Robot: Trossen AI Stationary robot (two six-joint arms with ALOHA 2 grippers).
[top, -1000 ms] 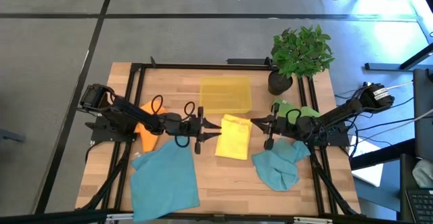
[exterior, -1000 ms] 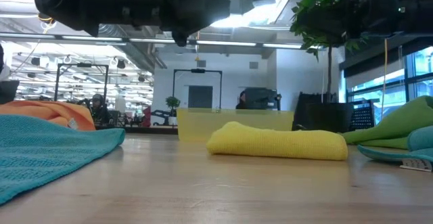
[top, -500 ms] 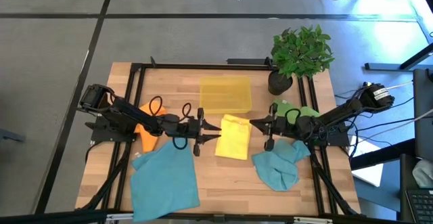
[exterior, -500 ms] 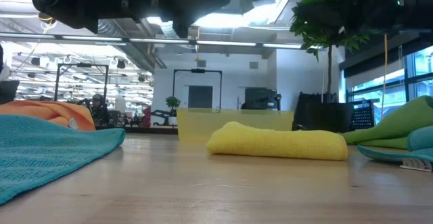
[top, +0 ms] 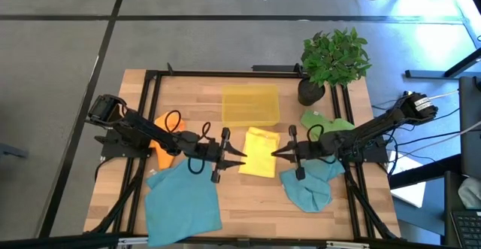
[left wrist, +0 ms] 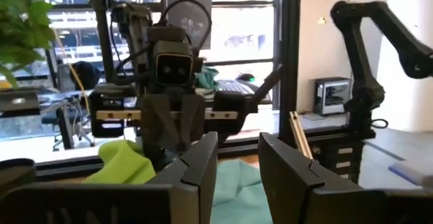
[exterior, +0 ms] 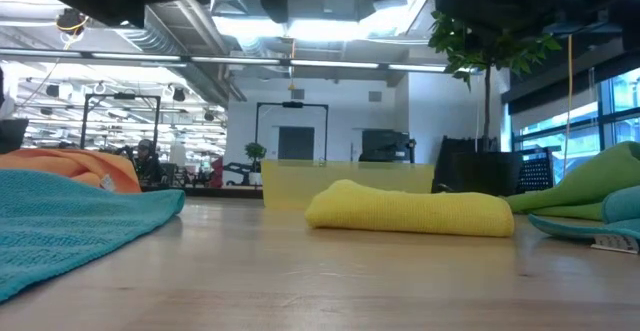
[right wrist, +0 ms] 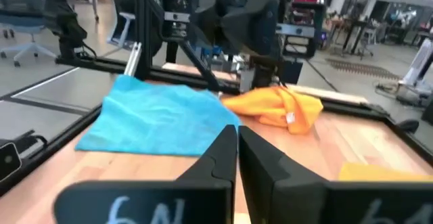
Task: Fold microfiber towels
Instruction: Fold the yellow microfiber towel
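A folded yellow towel (top: pixel 259 152) (exterior: pixel 410 212) lies flat on the table's middle. My left gripper (top: pixel 241 157) (left wrist: pixel 238 143) hovers open and level above its left edge. My right gripper (top: pixel 273 153) (right wrist: pixel 237 130) hovers shut and level above its right edge, facing the left one. A teal towel (top: pixel 184 200) lies spread at the near left, with a crumpled orange towel (top: pixel 161 140) behind it. Another teal towel (top: pixel 308 185) lies bunched at the near right, and a green towel (top: pixel 327 121) lies behind it. Neither gripper touches any towel.
A translucent yellow bin (top: pixel 250 104) stands just behind the yellow towel. A potted plant (top: pixel 334 57) stands at the far right corner. Bare wood shows along the near edge between the two teal towels (top: pixel 252 204).
Both grippers have gone toward the table's near edge, and the left one has risen a little; in the low view it has left the picture's top. My right gripper has also swung its tip toward the left one. The towels have stayed where they were.
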